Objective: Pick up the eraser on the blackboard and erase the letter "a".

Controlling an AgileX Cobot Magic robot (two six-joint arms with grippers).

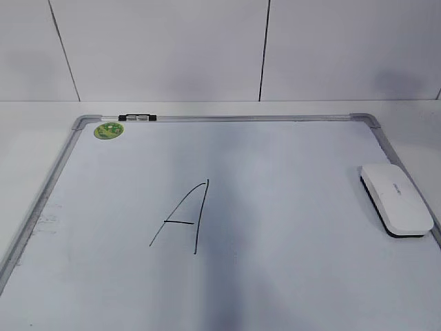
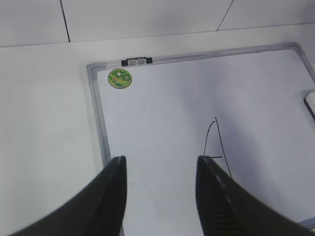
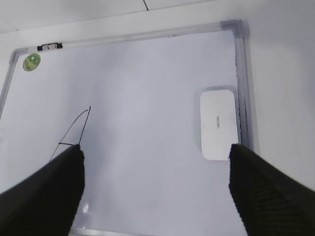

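— Eraser (image 1: 395, 198) lying flat on the whiteboard (image 1: 241, 118), felt side down, tight against the right-hand frame. Not being gripped by anything.

— Seeing the letter "a" anywhere?

— Yes. Picking out the capital "A" (image 1: 185, 219) near the middle, its straight strokes looking whole. Seeing bare white all round it in the exterior view and both wrist views, though losing the nearest strip of board past the bottom edge.

— Reading that as wiped, or still to wipe?

— Still to wipe, going by the whole strokes and the eraser resting off to the side. So, everything remaining to do: picking up, carrying across, rubbing.

— And the fingers?

— Left gripper (image 2: 161, 164) hovering over the left part of the board, fingers parted about halfway, grasping nothing. Right gripper (image 3: 156, 150) hanging above the right part, fingers spread as wide as possible, also empty, with the eraser showing just ahead of the right-hand finger.

— Noticing anything else?

— Just the green sticker (image 1: 109, 129) sitting in the far left corner and a small black clip (image 1: 137, 117) on the top frame, with white tabletop (image 1: 41, 114) showing around the board.
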